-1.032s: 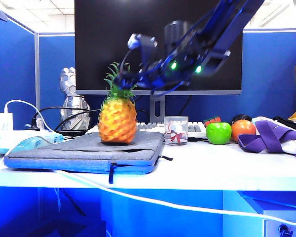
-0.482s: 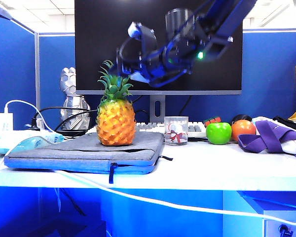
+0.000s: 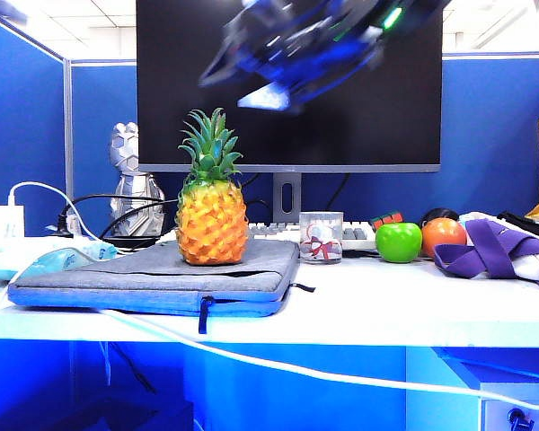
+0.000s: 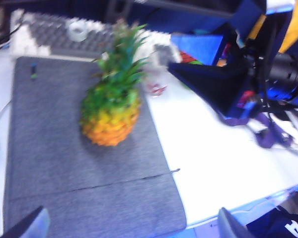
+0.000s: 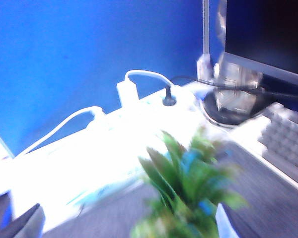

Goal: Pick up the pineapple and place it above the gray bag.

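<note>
The pineapple [image 3: 212, 215] stands upright on the gray bag [image 3: 153, 274], which lies flat on the white desk. My right gripper [image 3: 249, 81] hangs blurred and open high above the leaf crown, clear of it. In the right wrist view its gripper [image 5: 126, 225] is open with the crown [image 5: 188, 193] below and between the fingertips, apart from both. My left gripper [image 4: 131, 228] is open over the bag's [image 4: 64, 163] near part, short of the pineapple [image 4: 111, 111], holding nothing.
A monitor [image 3: 287, 135] and keyboard [image 3: 355, 235] stand behind the bag. To the right sit a glass jar [image 3: 321, 236], a green apple [image 3: 398, 241], an orange-red fruit [image 3: 443, 235] and a purple-strapped bag [image 3: 499, 251]. A white cable [image 3: 296, 368] hangs across the desk front.
My right gripper has risen from around the pineapple's crown to well above it. The pineapple stays standing on the gray bag, now a little straighter.
</note>
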